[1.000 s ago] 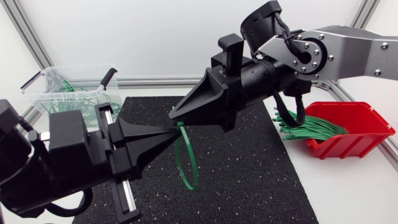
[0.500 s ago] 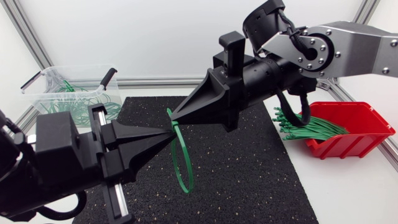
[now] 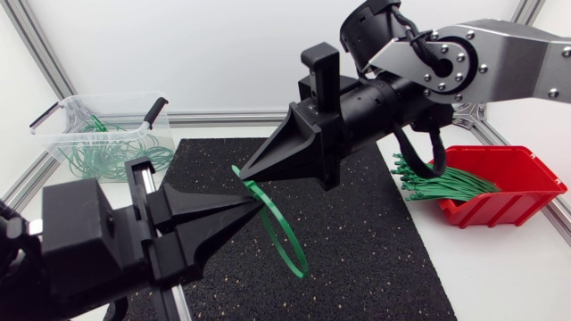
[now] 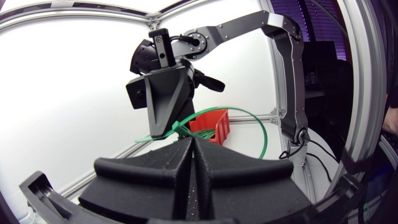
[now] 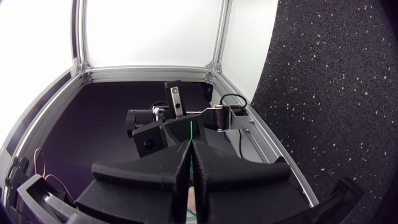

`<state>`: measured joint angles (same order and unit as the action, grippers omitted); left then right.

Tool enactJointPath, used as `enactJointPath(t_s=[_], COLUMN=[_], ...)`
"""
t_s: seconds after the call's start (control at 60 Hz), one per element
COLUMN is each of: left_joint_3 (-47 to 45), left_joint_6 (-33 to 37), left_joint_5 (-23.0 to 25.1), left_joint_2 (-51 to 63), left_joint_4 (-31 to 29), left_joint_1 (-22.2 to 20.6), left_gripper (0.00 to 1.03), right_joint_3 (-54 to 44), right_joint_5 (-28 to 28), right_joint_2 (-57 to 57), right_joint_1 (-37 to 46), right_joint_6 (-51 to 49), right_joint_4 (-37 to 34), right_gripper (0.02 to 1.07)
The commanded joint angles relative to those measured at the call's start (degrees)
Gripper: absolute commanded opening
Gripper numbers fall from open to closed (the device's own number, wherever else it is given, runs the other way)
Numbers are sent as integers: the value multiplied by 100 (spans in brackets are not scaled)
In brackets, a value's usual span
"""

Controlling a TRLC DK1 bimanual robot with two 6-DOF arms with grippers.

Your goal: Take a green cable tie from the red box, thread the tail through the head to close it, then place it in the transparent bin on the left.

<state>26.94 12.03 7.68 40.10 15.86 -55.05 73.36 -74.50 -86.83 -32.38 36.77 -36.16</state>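
Green cable tie is already a closed loop held in the air between both arms, above the black mat, which covers the middle of the white table. The right arm comes in high from its side and angles down toward the centre, and the left arm rises from the near corner to meet it, so the two wedge tips face each other closely; I judge this is to keep the pull short and in line. The red box sits on the table to the right of the mat with a sheaf of loose green ties fanning out of its open front. The transparent bin stands well apart at the far left, with finished green loops inside it. The left gripper has its fingers pressed together on the strap where the loop begins, probably at or just beside the head. The right gripper is likewise clamped, on the short free end that pokes out past its tip. The loop hangs down and toward the right from that pinch, clear of the mat. Threading looks done, so what remains, as I read it, is for the right arm to let go and the left arm to carry the tie to the bin.
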Motion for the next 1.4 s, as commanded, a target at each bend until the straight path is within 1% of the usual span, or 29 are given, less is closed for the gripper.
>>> enactJointPath(t_s=[0.0,0.183,0.25,0.3,0.317,0.35,0.383,0.417,0.45,0.467,0.5,0.533,0.567,0.617,0.633,0.65,0.667,0.7,0.767,0.833,0.867,0.917,0.983,1.05,1.15,1.233,1.3,1.383], left_joint_3=[-4,-4,13,31,31,40,110,198,233,242,303,347,409,523,584,602,681,778,1015,1314,1463,1753,2246,2826,3661,4293,4759,5251], left_joint_6=[54,36,-78,-105,-122,-201,-324,-500,-650,-667,-693,-737,-817,-825,-825,-825,-825,-817,-773,-764,-764,-764,-781,-887,-1054,-1142,-1142,-1142], left_joint_5=[251,163,155,155,155,260,533,831,1121,1209,1482,1552,1543,1499,1455,1447,1411,1341,1025,823,761,541,366,181,5,-197,-434,-601], left_joint_2=[-28,42,77,86,95,130,148,227,420,473,622,728,877,1114,1185,1211,1290,1396,1615,1879,2002,2239,2609,3022,3531,3918,4287,4762], left_joint_4=[40,49,5,-83,-92,-162,-364,-549,-601,-645,-795,-821,-865,-962,-1023,-1050,-1111,-1155,-1243,-1331,-1348,-1340,-1436,-1507,-1656,-1665,-1674,-1849], left_joint_1=[-296,-340,-129,205,310,688,1057,1550,2095,2244,2745,3061,3228,3501,3650,3703,3861,4037,4301,4635,4819,5065,5364,5742,6173,6419,6568,6630], left_gripper=[4,4,4,4,4,4,4,4,4,4,4,4,4,4,4,4,4,4,4,4,4,4,4,4,4,4,4,4], right_joint_3=[117,11,-94,-156,-173,-200,-217,-226,-244,-252,-270,-287,-296,-305,-296,-287,-287,-270,-279,-279,-287,-314,-419,-604,-894,-1166,-1281,-1404], right_joint_5=[278,296,287,287,296,296,304,366,630,753,972,1201,1421,1728,1816,1860,1948,2115,2546,2730,2888,3170,3354,3759,4260,4646,4804,4901], right_joint_2=[-238,-168,78,263,315,377,421,421,421,403,368,324,289,140,78,52,-27,-106,-229,-282,-273,-229,-98,113,439,729,878,1054], right_joint_1=[-31,-31,-31,-5,21,92,188,259,285,294,303,303,303,303,303,311,347,408,505,654,689,733,777,768,689,610,575,575], right_joint_6=[-74,-83,-91,-144,-162,-179,-206,-302,-452,-513,-672,-874,-1076,-1375,-1436,-1454,-1507,-1603,-1823,-1928,-1937,-2008,-2016,-2008,-2008,-2016,-2016,-2025], right_joint_4=[101,92,65,57,48,57,57,13,-66,-102,-181,-312,-409,-567,-611,-629,-664,-699,-699,-690,-690,-673,-559,-356,-66,162,180,180], right_gripper=[8,8,8,8,11,20,29,42,54,58,66,74,82,98,103,103,103,103,104,104,103,103,103,103,103,103,103,103])
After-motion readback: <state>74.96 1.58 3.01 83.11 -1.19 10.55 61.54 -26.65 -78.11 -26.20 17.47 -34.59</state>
